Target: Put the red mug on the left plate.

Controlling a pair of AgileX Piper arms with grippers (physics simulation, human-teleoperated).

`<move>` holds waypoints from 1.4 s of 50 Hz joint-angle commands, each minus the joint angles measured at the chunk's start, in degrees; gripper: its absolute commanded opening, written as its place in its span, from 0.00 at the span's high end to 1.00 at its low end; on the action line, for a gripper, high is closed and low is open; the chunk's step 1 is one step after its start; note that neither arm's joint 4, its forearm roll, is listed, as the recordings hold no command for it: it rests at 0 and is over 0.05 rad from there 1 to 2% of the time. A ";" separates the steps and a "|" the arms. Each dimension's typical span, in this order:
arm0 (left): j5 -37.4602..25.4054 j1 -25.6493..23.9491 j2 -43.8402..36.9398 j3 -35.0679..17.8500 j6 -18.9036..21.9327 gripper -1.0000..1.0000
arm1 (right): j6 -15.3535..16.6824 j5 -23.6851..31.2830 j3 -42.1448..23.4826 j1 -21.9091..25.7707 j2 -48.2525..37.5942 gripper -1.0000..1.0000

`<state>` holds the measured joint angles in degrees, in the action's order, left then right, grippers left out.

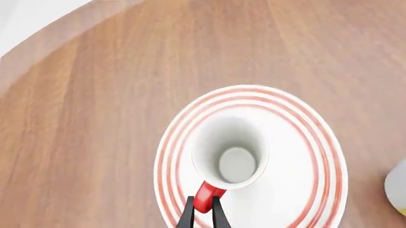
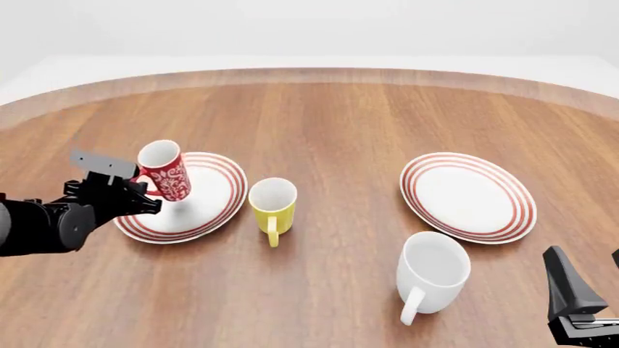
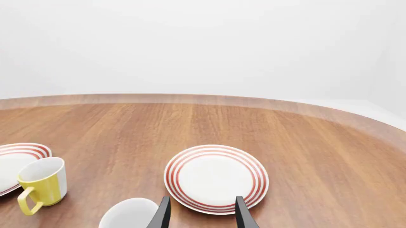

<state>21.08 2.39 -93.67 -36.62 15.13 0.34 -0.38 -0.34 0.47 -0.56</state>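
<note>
The red mug (image 2: 164,171), with a white floral pattern, is upright over the left part of the left plate (image 2: 214,206). My left gripper (image 2: 143,193) is shut on its red handle. In the left wrist view I look down into the mug's white inside (image 1: 231,152). There the fingers (image 1: 186,214) pinch the handle (image 1: 207,195) and the plate's red-ringed rim (image 1: 320,147) shows around the mug. I cannot tell whether the mug's base touches the plate. My right gripper (image 2: 590,281) is open and empty at the near right; it also shows in the right wrist view (image 3: 201,214).
A yellow mug (image 2: 272,206) stands just right of the left plate. A larger white mug (image 2: 433,272) stands near the front right. The second ringed plate (image 2: 469,196) lies at the right, ahead of my right gripper. The table's curved far edge (image 2: 309,72) is behind.
</note>
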 commanded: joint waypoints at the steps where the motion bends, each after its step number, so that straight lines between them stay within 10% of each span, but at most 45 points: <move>1: 2.59 0.13 -2.12 1.19 0.08 1.00 | 0.00 0.00 0.00 0.00 0.00 0.00; 24: 3.28 -1.79 -3.70 2.50 -1.02 1.00 | 0.00 0.00 0.00 0.00 0.00 0.00; 25: 3.12 -1.64 -3.74 2.32 -1.18 0.00 | 0.00 0.00 0.00 0.00 0.00 0.00; 45: 2.36 1.92 3.12 9.05 -1.03 0.00 | 0.00 0.00 0.00 0.00 0.00 0.00; 70: -26.52 0.79 55.50 21.88 -4.54 0.00 | 0.00 0.00 0.00 0.00 0.00 0.00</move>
<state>6.46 4.04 -57.07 -17.88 12.60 0.34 -0.38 -0.34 0.47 -0.56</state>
